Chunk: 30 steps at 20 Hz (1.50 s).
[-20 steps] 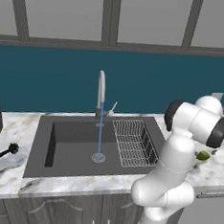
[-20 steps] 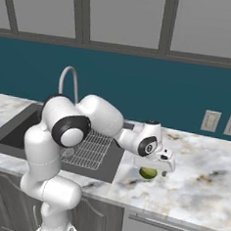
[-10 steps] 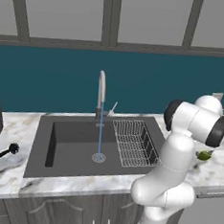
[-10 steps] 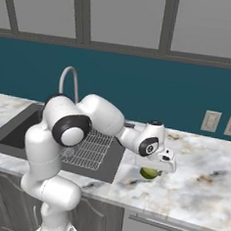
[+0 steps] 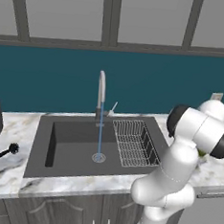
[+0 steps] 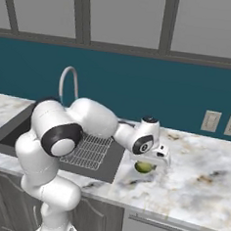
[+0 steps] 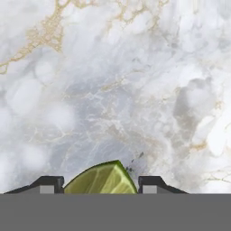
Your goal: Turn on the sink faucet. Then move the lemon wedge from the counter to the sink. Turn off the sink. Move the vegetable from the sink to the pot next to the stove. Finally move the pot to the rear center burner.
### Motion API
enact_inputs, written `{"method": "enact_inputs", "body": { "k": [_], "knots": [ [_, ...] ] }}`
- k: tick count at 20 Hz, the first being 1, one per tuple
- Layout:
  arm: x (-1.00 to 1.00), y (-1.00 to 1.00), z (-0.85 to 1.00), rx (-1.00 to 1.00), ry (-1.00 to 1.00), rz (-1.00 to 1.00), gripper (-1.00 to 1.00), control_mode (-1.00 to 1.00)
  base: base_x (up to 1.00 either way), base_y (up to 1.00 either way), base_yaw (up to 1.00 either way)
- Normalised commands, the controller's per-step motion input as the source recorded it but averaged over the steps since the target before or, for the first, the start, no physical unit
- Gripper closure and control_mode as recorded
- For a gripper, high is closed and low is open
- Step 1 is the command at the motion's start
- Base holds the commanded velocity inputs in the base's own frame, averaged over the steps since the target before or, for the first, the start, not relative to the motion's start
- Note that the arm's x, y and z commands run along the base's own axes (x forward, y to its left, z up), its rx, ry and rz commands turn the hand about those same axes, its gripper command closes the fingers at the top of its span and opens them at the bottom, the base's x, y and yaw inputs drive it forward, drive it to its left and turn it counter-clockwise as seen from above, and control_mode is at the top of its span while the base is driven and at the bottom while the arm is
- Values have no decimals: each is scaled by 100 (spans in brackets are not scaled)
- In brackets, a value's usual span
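left base view sits behind the arm's left, looking forward and down across the sink [image 5: 72,144] and faucet [image 5: 102,91] toward the blue wall. right base view looks from behind on the right, over the counter [image 6: 201,178] beside the basin. both share sink, rack [image 6: 87,152] and faucet. hand view points straight down, very close to the marble, the lemon [image 7: 101,179] at its bottom edge.

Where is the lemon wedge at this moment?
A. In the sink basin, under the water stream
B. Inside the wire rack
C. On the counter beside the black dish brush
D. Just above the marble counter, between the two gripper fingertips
D: in the hand view the lemon wedge is held just above the veined counter, with a dark fingertip on each side of it.
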Motion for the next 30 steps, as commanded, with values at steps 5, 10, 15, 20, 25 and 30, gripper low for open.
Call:
{"method": "enact_inputs", "body": {
  "k": [5, 10, 15, 20, 25, 30],
  "knots": [
    [11, 62, 12, 0, -12, 0, 100, -100, 0, 0, 0],
    [10, 71, 13, 0, -9, 1, 100, -100, 0, 0, 0],
    [22, 75, 21, 0, -3, 7, 100, -100, 0, 0, 0],
    [22, 80, 14, 1, 0, 11, 100, -100, 0, 0, 0],
    [22, 81, 11, 4, 0, 15, 100, -100, 0, 0, 0],
    [19, 85, 3, 4, 0, 16, 100, -100, 0, 0, 0]
  ]
}}
